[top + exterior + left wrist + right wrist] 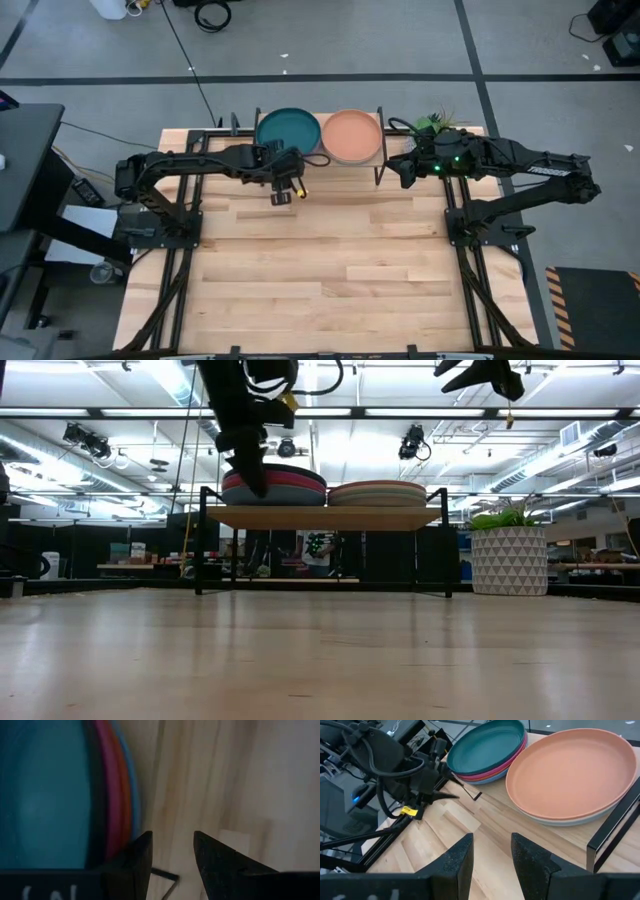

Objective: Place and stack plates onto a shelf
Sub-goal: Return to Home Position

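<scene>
Two piles of plates (295, 487) sit on the shelf (320, 517). A dark teal plate (288, 131) tops one, a peach plate (352, 135) the other. The left pincer (172, 837) hangs just beside the teal pile, a little open, holding nothing. The right pincer (491, 840), near the peach pile, is a little open and empty too.

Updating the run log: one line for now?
left gripper open, near teal-topped stack | right gripper open, near peach-topped stack | both on shelf
</scene>
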